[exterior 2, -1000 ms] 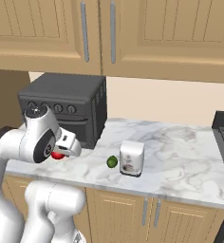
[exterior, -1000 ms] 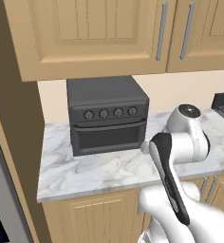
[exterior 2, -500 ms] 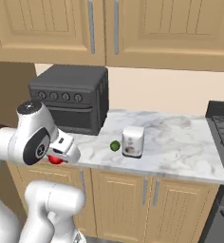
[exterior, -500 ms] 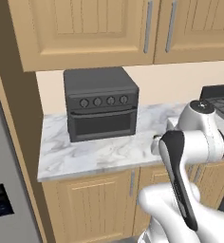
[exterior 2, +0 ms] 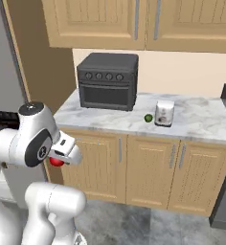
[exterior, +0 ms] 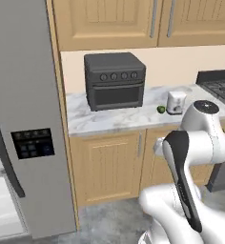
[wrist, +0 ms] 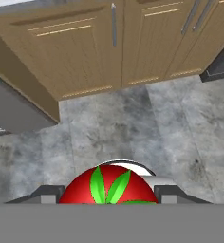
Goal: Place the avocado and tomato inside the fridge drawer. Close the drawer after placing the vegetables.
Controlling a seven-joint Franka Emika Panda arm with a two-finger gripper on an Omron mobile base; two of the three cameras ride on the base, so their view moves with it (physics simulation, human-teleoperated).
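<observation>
Red and shiny, the tomato [wrist: 109, 184] sits right in the gripper [exterior 2: 62, 155], which is clamped on it. Below the gripper are the grey floor and the wooden cupboard doors [wrist: 90, 47]. A second ago the counter was close in front; now the base has backed away and turned, and the grey fridge [exterior: 24, 119] shows off to one side. That means the tomato is on its way there. Far behind, the avocado [exterior 2: 148, 117] waits on the counter [exterior 2: 191, 119] beside a small toaster [exterior 2: 164, 113].

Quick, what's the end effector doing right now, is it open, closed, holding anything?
End effector: closed on the tomato, carried low in front of the base cabinets.
</observation>
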